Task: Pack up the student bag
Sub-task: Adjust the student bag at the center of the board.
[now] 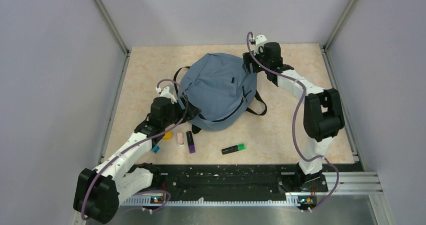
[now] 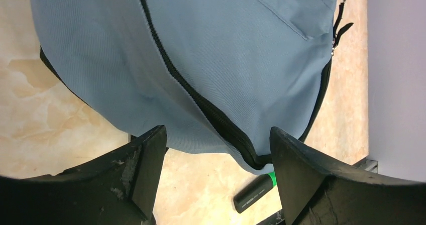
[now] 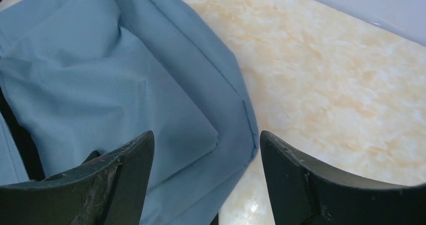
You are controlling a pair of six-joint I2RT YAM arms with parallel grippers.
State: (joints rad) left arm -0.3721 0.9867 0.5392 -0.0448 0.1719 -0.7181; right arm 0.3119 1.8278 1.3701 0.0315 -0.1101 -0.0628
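Note:
The student bag (image 1: 218, 89), soft slate-blue fabric with black zippers and straps, lies flat in the middle of the table. My left gripper (image 1: 185, 106) stands open at its near-left edge. In the left wrist view the bag (image 2: 211, 59) and its black zipper (image 2: 201, 104) lie just beyond the open left gripper (image 2: 218, 139), which holds nothing. My right gripper (image 1: 249, 64) is open at the bag's far-right edge. In the right wrist view a fold of the bag (image 3: 125, 84) lies below the spread right gripper (image 3: 206, 142), not pinched.
In front of the bag lie a green-tipped black marker (image 1: 233, 148), a purple marker (image 1: 191, 141), a pink eraser (image 1: 180, 138), an orange piece (image 1: 167, 135) and a blue piece (image 1: 155, 148). A black strap (image 1: 258, 107) trails off to the right. Grey walls enclose the table.

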